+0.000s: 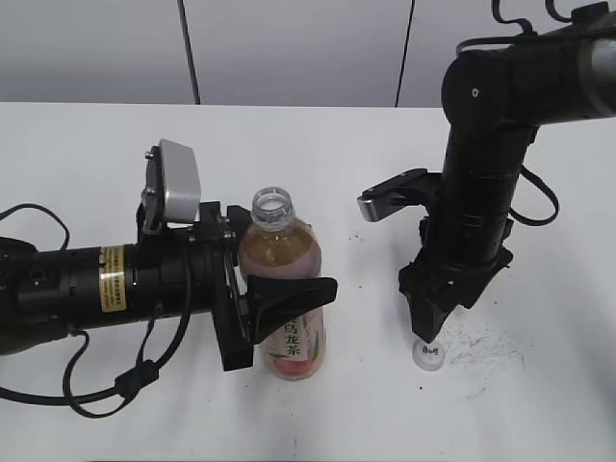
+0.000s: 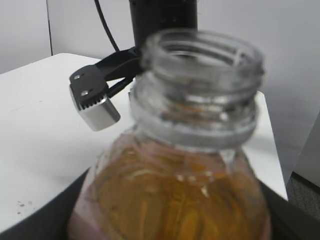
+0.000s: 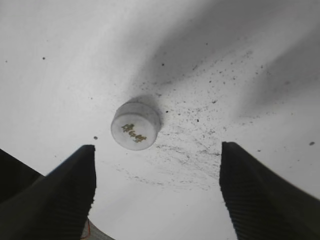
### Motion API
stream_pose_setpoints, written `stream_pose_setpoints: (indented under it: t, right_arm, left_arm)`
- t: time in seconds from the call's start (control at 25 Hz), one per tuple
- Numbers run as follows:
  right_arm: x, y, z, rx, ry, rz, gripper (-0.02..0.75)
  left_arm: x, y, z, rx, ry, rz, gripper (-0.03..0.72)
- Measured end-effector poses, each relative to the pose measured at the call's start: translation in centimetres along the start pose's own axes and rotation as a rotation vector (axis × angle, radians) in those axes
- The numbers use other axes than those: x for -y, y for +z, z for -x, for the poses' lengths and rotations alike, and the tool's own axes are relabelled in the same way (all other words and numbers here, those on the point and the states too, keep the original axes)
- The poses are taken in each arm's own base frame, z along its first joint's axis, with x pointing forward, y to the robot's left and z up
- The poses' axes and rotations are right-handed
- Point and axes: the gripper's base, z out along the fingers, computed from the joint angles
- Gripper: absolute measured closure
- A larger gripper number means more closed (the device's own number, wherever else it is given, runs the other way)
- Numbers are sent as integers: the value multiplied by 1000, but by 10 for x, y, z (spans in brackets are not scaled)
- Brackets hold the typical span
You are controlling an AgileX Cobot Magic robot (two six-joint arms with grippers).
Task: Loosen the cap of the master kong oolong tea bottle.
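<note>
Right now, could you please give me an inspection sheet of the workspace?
Surface: white table, dark specks and scuffs near the cap.
Job's things: master kong oolong tea bottle upright, neck open; cap off, lying on the table.
Clutter: nothing seen.
Grippers: left gripper shut on the bottle; right gripper open, above the cap, not touching it.
Cables: black cables loop on the table by the left arm.
Surroundings: grey wall panels behind.

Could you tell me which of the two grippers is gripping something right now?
The left gripper: it is clamped around the bottle, which stands upright with its neck open. The right gripper is open, empty, just above the cap on the table.
</note>
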Motion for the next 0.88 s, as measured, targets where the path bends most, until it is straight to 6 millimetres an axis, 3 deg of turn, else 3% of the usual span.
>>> stream_pose_setpoints:
  t: [0.6, 0.88]
  right_arm:
    - [0, 0, 0, 2, 31, -3, 164]
    - [0, 0, 0, 2, 48, -3, 164]
  left_arm:
    - [-1, 0, 0, -5, -3, 14, 127]
    - [0, -4, 19, 38, 44, 29, 96]
